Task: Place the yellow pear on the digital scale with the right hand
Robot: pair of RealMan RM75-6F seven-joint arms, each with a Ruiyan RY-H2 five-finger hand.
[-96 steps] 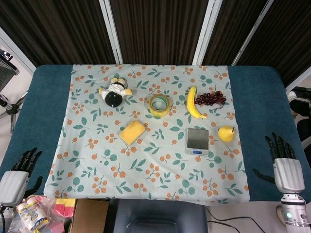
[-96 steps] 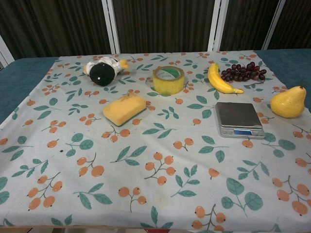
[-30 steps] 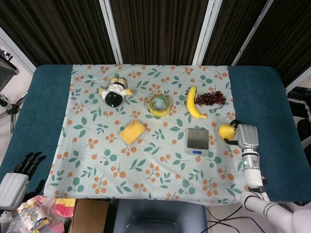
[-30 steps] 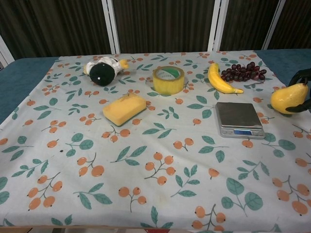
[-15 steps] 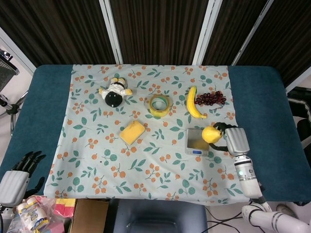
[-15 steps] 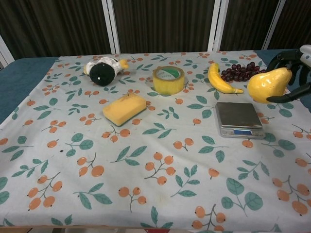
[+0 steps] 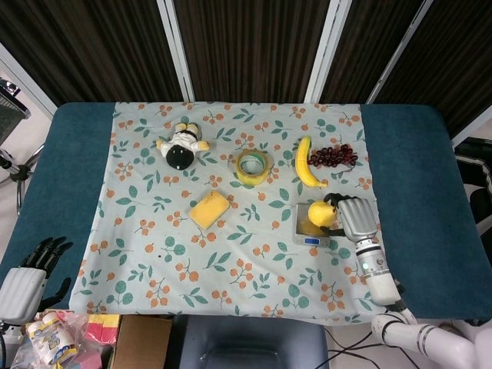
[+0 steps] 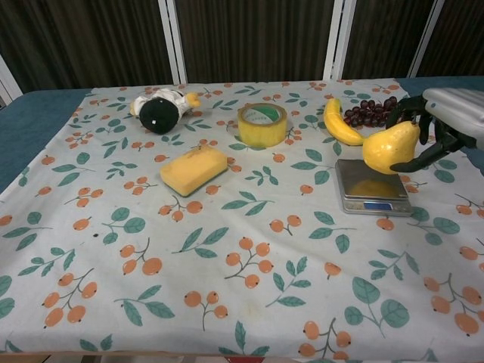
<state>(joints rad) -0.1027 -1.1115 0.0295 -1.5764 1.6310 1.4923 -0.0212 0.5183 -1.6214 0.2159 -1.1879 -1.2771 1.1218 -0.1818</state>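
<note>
My right hand (image 7: pixel 355 216) (image 8: pixel 446 121) grips the yellow pear (image 7: pixel 321 213) (image 8: pixel 389 147) and holds it in the air just above the silver digital scale (image 7: pixel 310 226) (image 8: pixel 372 187). The pear's yellow reflection shows on the scale's plate. Dark fingers (image 8: pixel 427 155) wrap the pear from the right side. My left hand (image 7: pixel 27 280) rests off the table's front left corner with its fingers apart, holding nothing.
A banana (image 7: pixel 305 164) and dark grapes (image 7: pixel 333 156) lie behind the scale. A tape roll (image 7: pixel 253 166), a yellow sponge (image 7: pixel 209 208) and a black-and-white plush toy (image 7: pixel 181 147) sit on the floral cloth (image 7: pixel 231 261) to the left. Boxes and packets (image 7: pixel 84 334) lie below the table's front edge.
My right hand reached the pear at the right of the scale, gripped it, lifted it and carried it left over the scale. The left hand stayed put.
</note>
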